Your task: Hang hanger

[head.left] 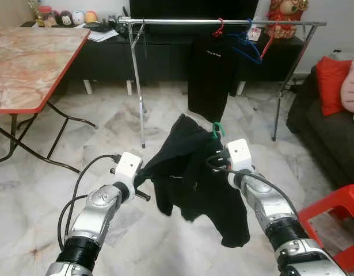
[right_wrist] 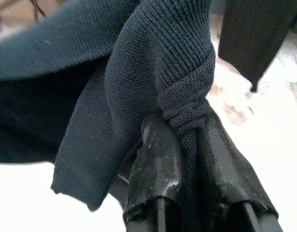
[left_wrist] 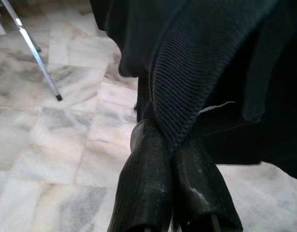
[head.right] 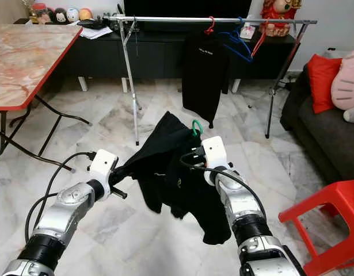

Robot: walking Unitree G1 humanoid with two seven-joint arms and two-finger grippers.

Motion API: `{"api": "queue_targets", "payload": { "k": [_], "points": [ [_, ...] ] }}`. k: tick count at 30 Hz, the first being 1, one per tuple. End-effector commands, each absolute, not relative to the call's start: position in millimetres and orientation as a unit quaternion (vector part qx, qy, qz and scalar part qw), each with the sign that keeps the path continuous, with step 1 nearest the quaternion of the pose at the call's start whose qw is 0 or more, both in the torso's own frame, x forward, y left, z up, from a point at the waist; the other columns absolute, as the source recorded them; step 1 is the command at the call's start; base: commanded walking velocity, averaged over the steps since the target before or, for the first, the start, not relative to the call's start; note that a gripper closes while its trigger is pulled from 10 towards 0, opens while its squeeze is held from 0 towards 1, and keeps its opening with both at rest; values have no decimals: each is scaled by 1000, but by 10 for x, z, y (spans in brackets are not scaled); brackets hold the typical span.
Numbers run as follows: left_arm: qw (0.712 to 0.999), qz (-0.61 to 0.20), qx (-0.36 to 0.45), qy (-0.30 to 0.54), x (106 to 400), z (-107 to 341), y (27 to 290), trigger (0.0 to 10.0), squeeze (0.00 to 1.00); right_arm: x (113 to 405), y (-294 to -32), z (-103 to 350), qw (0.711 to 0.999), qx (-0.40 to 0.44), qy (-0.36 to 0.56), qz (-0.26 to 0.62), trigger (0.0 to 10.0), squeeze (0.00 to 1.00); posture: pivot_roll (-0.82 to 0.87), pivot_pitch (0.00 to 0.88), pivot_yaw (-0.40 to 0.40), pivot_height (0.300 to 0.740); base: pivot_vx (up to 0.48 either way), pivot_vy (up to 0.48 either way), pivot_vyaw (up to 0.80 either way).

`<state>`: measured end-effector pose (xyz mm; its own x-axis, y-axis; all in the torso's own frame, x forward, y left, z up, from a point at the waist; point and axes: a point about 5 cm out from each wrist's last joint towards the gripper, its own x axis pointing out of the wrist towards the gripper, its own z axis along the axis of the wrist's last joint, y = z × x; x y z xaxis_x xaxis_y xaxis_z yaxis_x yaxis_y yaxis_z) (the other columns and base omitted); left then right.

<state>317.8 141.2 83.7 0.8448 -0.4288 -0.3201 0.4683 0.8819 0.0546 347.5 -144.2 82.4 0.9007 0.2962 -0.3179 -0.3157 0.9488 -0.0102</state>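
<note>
While both arms reached forward over the marble floor [head.left: 44,190], the left gripper [left_wrist: 173,159] and the right gripper [right_wrist: 187,140] each had their fingers clamped on folds of a black knit garment [head.left: 194,172] with a green hanger [head.left: 217,129] poking up from it; beyond stood a metal clothes rack [head.left: 223,22] carrying a hung black shirt [head.left: 210,75].
</note>
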Motion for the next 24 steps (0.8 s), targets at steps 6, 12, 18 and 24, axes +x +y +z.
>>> {"api": "queue_targets", "payload": {
  "k": [6,12,18,24],
  "points": [
    [957,-245,61,142,3159,848,1333,10000,188,3461,-1444,806,978,-18,149,145,10000,0,-20,10,-62,740,0,0,0],
    [957,-248,59,140,3157,850,1312,10000,1000,3470,-1490,804,983,-24,136,122,10000,0,-21,0,-55,740,0,0,0],
    [955,-255,56,139,3153,854,1292,10000,1000,3496,-1516,844,987,-19,115,110,10000,0,-15,0,-57,740,0,0,0],
    [958,-248,56,133,3134,852,1344,10000,1000,3511,-1509,912,986,-33,92,139,10000,0,-17,0,-59,740,0,0,0]
  ]
}}
